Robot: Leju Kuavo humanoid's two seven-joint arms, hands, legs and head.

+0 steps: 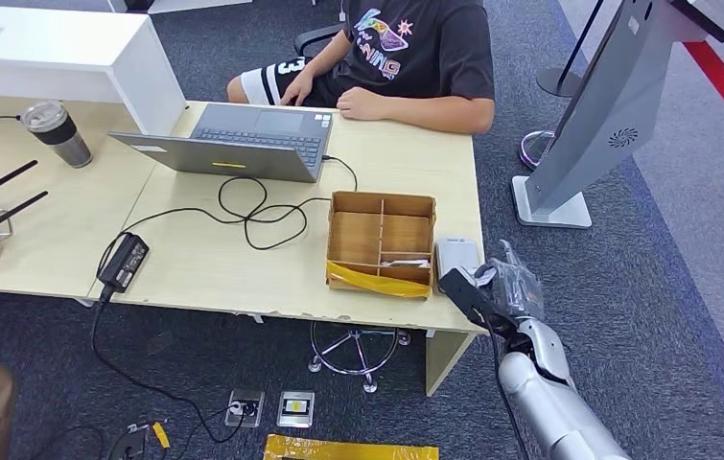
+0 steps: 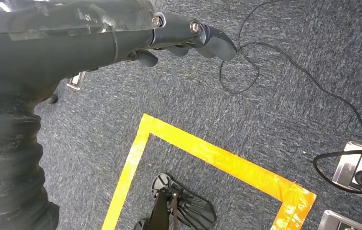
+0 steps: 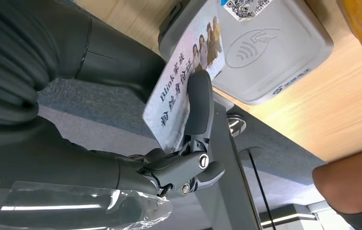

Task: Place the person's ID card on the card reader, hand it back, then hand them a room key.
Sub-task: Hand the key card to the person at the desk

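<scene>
My right hand (image 1: 490,289) hovers at the table's near right corner, just beside the grey card reader (image 1: 455,255). In the right wrist view the hand (image 3: 169,167) pinches the ID card (image 3: 181,84), a white card with printed text and small photos, between thumb and a dark finger (image 3: 199,108). The card's far end lies over the edge of the reader (image 3: 274,52), which bears a contactless symbol. A white card (image 1: 406,262) lies in the near right compartment of the wooden box (image 1: 382,203). My left hand (image 2: 121,33) hangs over the carpet, holding nothing, fingers loosely apart.
A person (image 1: 406,57) sits across the table (image 1: 204,264) with a forearm resting on it, next to an open laptop (image 1: 243,139). Cables and a power brick (image 1: 125,261) cross the middle. A tumbler (image 1: 58,132) stands left. A kiosk stand (image 1: 597,125) rises to the right.
</scene>
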